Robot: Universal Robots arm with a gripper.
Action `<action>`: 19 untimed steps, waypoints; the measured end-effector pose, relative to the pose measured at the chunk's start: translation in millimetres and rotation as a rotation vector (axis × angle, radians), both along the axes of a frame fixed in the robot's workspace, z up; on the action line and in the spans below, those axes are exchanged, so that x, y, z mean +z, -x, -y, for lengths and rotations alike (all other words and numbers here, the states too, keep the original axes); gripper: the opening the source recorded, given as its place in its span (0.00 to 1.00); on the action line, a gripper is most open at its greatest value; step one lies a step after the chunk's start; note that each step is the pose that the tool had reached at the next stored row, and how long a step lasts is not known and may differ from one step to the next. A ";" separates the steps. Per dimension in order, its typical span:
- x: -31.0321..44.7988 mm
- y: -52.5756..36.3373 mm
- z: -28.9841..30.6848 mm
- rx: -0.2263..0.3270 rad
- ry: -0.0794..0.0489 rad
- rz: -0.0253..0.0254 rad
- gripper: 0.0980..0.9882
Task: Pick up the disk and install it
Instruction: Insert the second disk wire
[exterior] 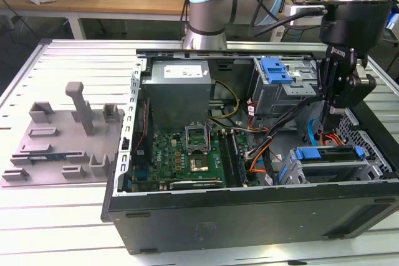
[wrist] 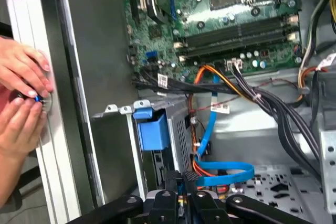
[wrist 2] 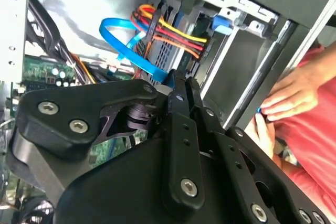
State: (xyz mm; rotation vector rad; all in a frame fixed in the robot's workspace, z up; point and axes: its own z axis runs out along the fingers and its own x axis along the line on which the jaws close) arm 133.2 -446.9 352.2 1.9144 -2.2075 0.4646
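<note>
One black, multi-link tool (exterior: 336, 111) hangs inside the open black steel computer case (exterior: 249, 213), over the lower drive bay; its fingers look closed together, a cable likely gripped. Silver rectangular disk with blue plastic rails (exterior: 327, 156) sits in that bay cage. Two hands (wrist: 21, 93) hold a small blue thing beyond the edge of the ribbed aluminium table (exterior: 62, 216).

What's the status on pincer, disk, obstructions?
Pincer shut, low inside the case by the drive cage. Disk sits in that cage, not gripped. Blue cable looped at its tip; a person's hands beside the case wall.
</note>
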 end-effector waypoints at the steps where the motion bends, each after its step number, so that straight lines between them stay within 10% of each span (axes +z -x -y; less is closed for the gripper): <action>1: 0.1 0.0 0.7 0.000 -0.005 0.0096 0.07; 3: 0.1 0.0 2.4 0.000 -0.022 0.0194 0.07; 11: 0.0 0.7 18.5 -0.002 -0.172 0.0202 0.07; 19: 0.1 3.1 46.4 0.004 -0.241 0.0194 0.07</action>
